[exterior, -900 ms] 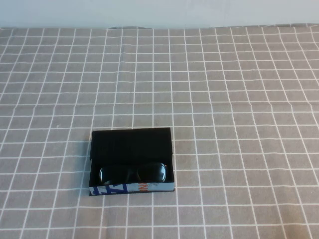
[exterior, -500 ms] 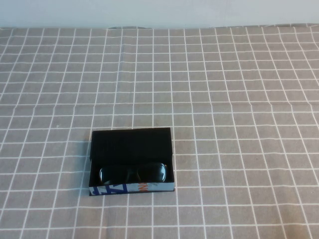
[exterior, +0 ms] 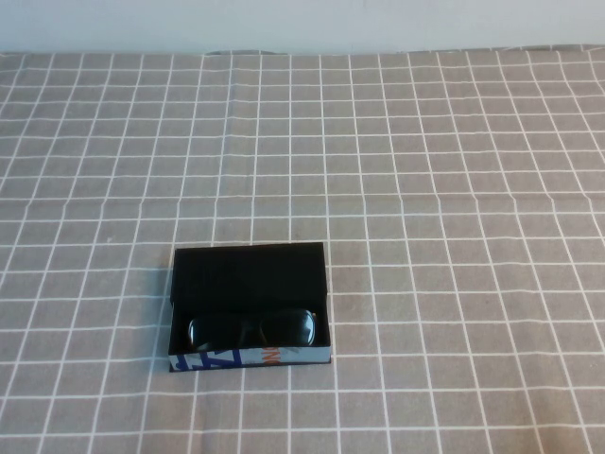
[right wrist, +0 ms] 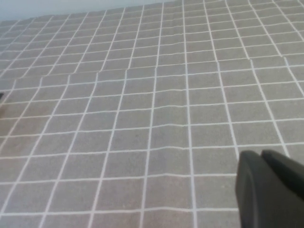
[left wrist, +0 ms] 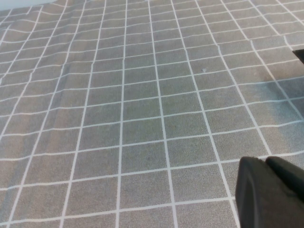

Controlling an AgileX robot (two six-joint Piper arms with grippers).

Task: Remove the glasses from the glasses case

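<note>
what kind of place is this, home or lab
Probably a lab test bench. A grey checked cloth covers the table before a bare pale wall. The only prop is an open glasses case holding glasses. Left claw and right claw hang above cloth.

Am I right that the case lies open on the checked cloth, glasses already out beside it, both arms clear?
No. The high view shows the glasses still inside the open glasses case. Left gripper and right gripper sit over bare cloth.

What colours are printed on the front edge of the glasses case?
Blue, white and orange on the black glasses case, seen best in the high view.
</note>
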